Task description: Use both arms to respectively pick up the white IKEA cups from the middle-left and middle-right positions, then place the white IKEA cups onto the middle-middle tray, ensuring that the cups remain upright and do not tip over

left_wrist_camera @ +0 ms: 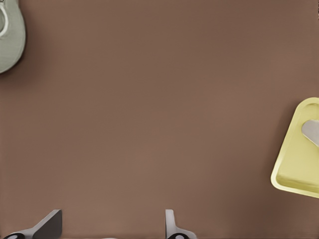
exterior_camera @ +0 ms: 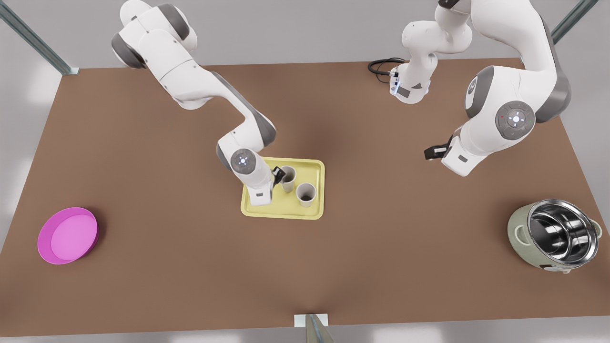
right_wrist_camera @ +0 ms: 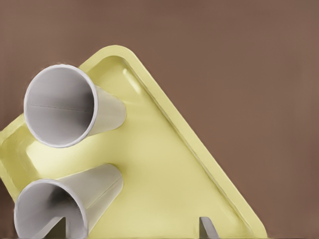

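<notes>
Two white IKEA cups spotted upright on the tray, side by side near the middle of the tabletop. Found the first cup towards the tray's far edge and the second cup just beside it, nearer the front view's right. Caught the right gripper hovering low over the tray, right at the first cup, jaws spread wide with one finger at that cup's rim; couldn't tell whether it touched. Picked out the left gripper well apart, raised above bare tabletop on the front view's right, jaws spread and holding nothing. Noted a steel-lined pot at the front view's right edge and a round pink dish at its left.
</notes>
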